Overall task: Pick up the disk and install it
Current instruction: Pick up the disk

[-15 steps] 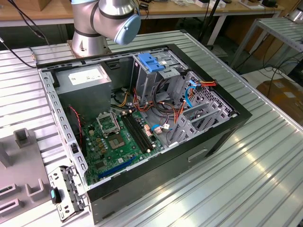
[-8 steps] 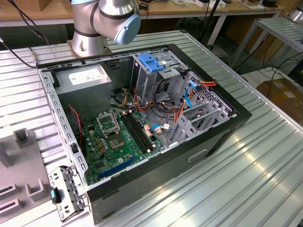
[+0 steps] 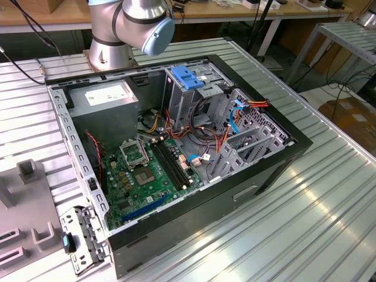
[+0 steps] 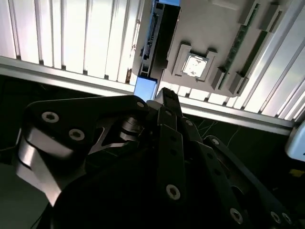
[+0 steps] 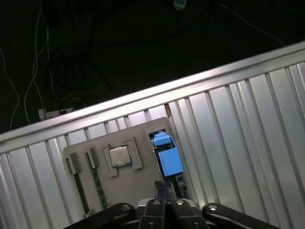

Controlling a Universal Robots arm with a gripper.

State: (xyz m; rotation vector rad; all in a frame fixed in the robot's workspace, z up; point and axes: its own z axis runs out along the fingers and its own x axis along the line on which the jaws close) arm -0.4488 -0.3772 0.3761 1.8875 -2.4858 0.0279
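End effector (image 5: 160, 187), closed narrow and empty, is hovering with silver-metal, blue-railed disk (image 5: 167, 160) standing edgewise at its 12 o'clock, long axis 12-to-6.

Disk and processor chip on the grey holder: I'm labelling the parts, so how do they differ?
The disk stands on edge in a slot and carries blue plastic; the processor chip lies flat in a square recess, bare silver. The disk is longer than the chip. Both sit in the grey holder on the ribbed table.

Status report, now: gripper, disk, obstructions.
Gripper close over disk. Disk on edge in grey holder slot. No obstruction seen.
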